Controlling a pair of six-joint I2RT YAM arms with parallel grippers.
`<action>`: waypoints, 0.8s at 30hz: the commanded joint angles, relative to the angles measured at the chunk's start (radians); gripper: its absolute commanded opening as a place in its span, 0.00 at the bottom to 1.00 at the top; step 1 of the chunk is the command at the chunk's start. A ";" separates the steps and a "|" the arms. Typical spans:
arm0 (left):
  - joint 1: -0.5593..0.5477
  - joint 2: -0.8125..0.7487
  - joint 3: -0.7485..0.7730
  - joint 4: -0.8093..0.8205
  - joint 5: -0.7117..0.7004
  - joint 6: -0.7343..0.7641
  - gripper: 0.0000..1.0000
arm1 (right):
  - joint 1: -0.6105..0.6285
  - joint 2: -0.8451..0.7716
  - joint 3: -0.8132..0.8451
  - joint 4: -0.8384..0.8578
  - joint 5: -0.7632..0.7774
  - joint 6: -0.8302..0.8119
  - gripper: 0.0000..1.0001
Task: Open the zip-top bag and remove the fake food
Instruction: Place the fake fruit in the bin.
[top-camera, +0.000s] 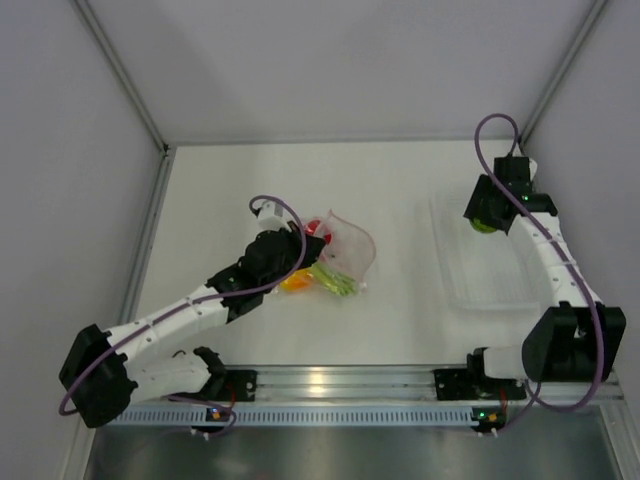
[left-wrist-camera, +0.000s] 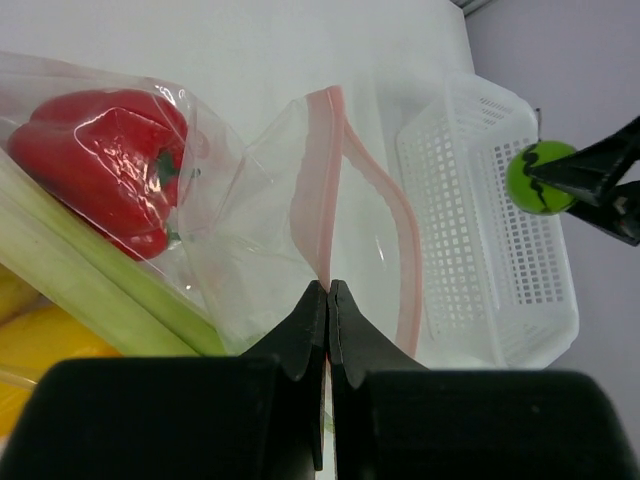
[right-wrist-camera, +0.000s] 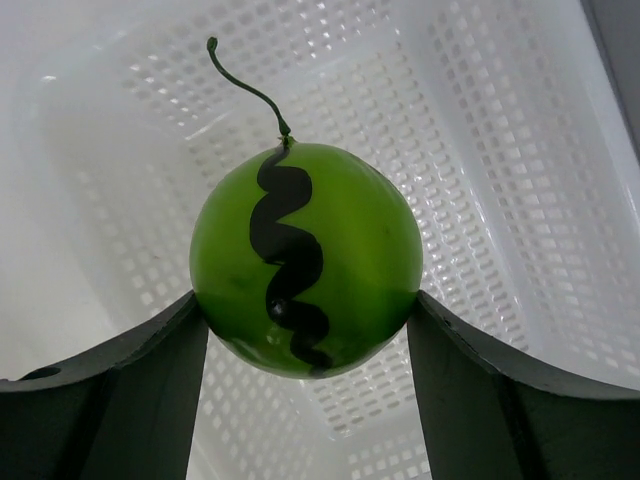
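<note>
The clear zip-top bag (top-camera: 345, 248) lies mid-table with its pink zip strip (left-wrist-camera: 320, 190) parted into an open mouth. My left gripper (left-wrist-camera: 328, 287) is shut on the near lip of that strip. Inside the bag lie a red pepper (left-wrist-camera: 105, 160), a pale green stalk (left-wrist-camera: 90, 290) and yellow pieces (left-wrist-camera: 40, 345). My right gripper (right-wrist-camera: 305, 310) is shut on a green ball with a black wavy stripe (right-wrist-camera: 305, 255), held above the white tray (right-wrist-camera: 480, 150). The same ball (top-camera: 484, 217) hangs over the tray's far end in the top view.
The perforated white tray (top-camera: 478, 262) sits at the right of the table. Grey walls close in the left, back and right sides. An aluminium rail (top-camera: 340, 380) runs along the near edge between the arm bases.
</note>
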 joint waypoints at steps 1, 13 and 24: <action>-0.003 -0.039 0.028 0.044 0.013 0.010 0.00 | -0.040 0.093 -0.023 0.064 0.011 0.029 0.31; -0.001 -0.051 0.060 -0.007 0.051 0.047 0.00 | -0.044 0.107 -0.141 0.161 0.035 0.037 0.71; -0.001 -0.040 0.077 -0.007 0.059 0.059 0.00 | -0.044 0.027 -0.100 0.103 -0.033 -0.023 0.99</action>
